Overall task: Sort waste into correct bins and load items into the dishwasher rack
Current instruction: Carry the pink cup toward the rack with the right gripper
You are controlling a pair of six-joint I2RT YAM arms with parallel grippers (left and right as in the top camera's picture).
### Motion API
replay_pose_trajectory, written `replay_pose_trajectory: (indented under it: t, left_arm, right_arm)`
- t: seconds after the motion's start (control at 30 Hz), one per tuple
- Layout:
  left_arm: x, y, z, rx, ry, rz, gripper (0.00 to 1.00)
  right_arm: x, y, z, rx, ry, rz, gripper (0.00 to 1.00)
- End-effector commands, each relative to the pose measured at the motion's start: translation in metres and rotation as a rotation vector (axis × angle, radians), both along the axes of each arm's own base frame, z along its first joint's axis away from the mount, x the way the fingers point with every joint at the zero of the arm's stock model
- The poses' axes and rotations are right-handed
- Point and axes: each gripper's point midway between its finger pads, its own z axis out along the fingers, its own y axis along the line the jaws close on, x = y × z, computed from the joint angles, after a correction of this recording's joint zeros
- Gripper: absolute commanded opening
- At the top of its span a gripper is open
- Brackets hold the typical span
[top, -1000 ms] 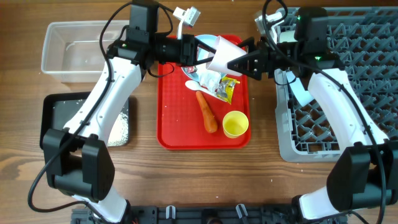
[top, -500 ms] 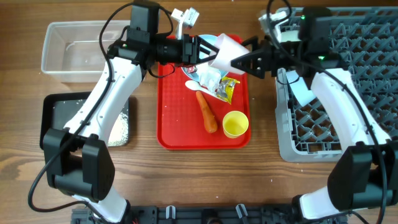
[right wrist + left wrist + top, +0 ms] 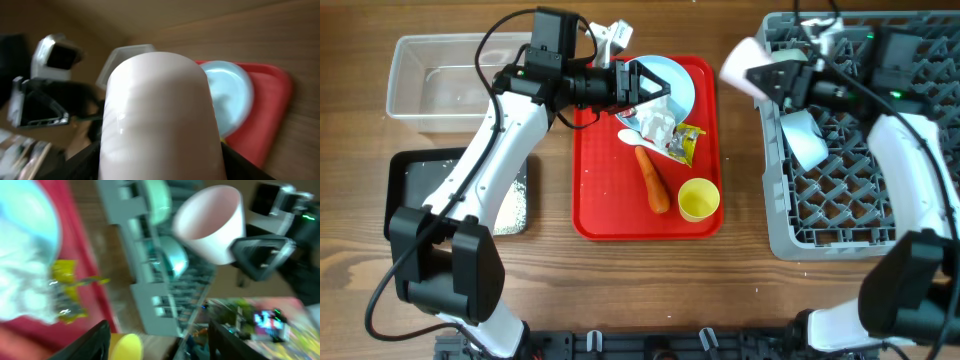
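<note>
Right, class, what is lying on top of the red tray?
A blue plate, crumpled tissue, wrappers, white spoon, carrot and yellow cup. The left claw covers part of the plate.

Left arm (image 3: 490, 140): white shell links, black joint housings, left of the red tray (image 3: 620, 200).
Right arm (image 3: 910, 170): same white links, black joints, right of the tray; tiny green lights on its wrist block.
Cables: black, looping off both arms' upper joints.
Left gripper (image 3: 658, 86): black, tapered fingers.
Right gripper (image 3: 767, 73): black, wedge-shaped fingers.
</note>
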Motion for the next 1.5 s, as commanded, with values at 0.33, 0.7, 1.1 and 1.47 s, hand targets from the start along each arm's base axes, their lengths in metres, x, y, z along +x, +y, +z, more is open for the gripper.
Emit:
replay_pose_trajectory:
  t: [0.33,0.7,1.1,1.47]
  left_arm:
    - [0.021,0.042,-0.05,0.315,0.021,0.217,0.75]
    - [0.017,0.054,-0.063,0.402,0.054,0.251,0.74]
    - [0.007,0.063,-0.079,0.543,0.072,0.278,0.72]
    - [0.006,0.063,-0.08,0.551,0.07,0.28,0.72]
  right_arm:
    - [-0.109,-0.2,0.02,-0.51,0.388,-0.776,0.29]
    - [-0.163,-0.214,-0.046,-0.632,0.814,-0.751,0.33]
    - [-0.155,-0.221,-0.093,-0.625,0.966,-0.679,0.28]
    - [-0.154,-0.221,-0.117,-0.613,1.035,-0.64,0.29]
